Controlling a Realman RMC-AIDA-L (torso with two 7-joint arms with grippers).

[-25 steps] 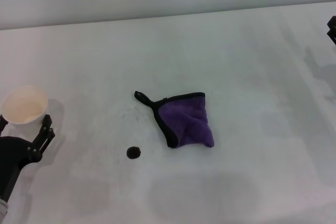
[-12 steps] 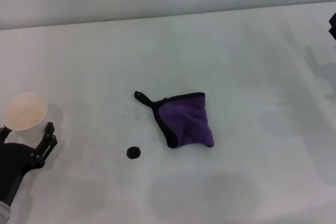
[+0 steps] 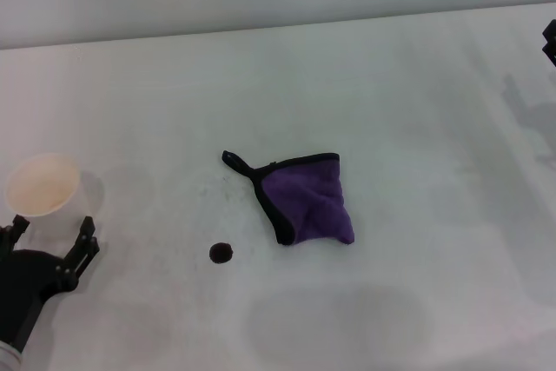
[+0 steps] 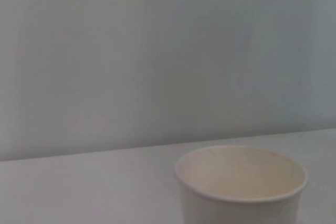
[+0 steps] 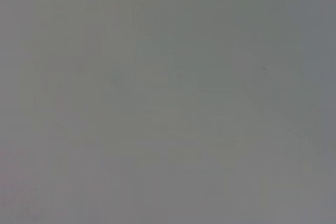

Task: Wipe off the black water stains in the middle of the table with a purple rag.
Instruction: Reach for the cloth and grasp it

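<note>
Withdrawn from white paper cup (image 3: 42, 185): left tool (image 3: 50, 236), released, empty. Crumpled purple black-trimmed rag (image 3: 310, 199) mid-desk, rightward of it; small dark stain (image 3: 221, 252) between. Right tool (image 3: 550, 41) at edge, state untellable.

A broad, flat white counter (image 3: 417, 110) with a faintly mottled matte surface carries three things. A small soft purple rag (image 3: 311, 202) with black trimmed edges lies crumpled near the counter's middle, its thin black loop stretched flat toward the left edge. A small round dark brown-black stain (image 3: 221, 253) sits near the rag, apart from it, on the side toward the counter's near edge and left. A white paper cup (image 3: 42, 187) stands upright and open-mouthed close to the left edge.
</note>
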